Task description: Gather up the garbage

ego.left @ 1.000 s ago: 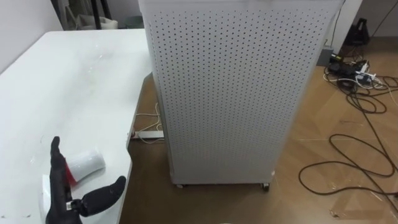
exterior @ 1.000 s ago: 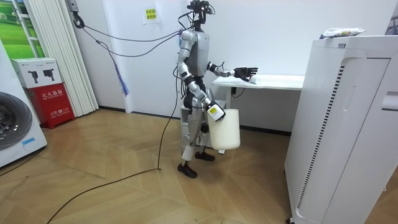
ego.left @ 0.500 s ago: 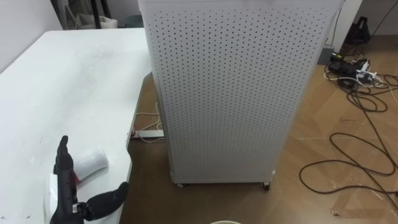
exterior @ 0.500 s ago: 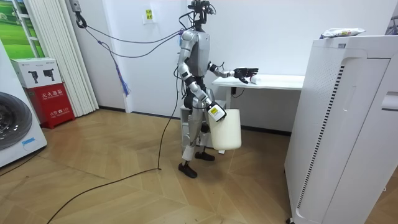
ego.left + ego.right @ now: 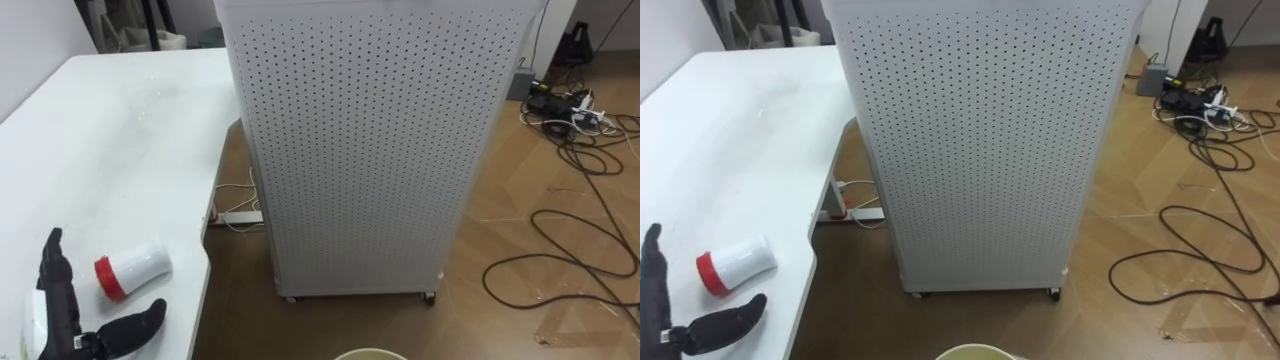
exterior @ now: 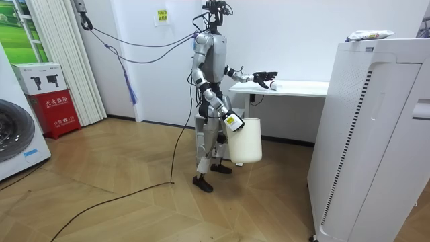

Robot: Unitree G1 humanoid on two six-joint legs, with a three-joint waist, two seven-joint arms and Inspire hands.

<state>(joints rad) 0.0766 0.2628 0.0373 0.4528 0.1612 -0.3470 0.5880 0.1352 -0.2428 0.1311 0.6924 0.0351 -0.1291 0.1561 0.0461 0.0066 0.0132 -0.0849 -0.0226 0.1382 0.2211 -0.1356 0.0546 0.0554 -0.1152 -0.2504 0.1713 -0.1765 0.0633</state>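
Left hand [image 5: 60, 300] hovers open at the white table's [image 5: 120, 140] near edge, fingers straight, thumb spread, holding nothing. It is just beside the red-capped white bottle [image 5: 135, 268], which lies on its side there. Right hand [image 6: 228, 119] is at a white bucket [image 6: 245, 140] — its grip cannot be told. A perforated white cabinet [image 5: 350, 150] stands beside the table.

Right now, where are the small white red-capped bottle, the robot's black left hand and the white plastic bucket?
Red-capped white bottle [image 5: 141, 263]: left eye view, white body.
Black left hand [image 5: 134, 325]: left eye view, thumb.
White plastic bucket [image 6: 246, 141]: room view, side wall.
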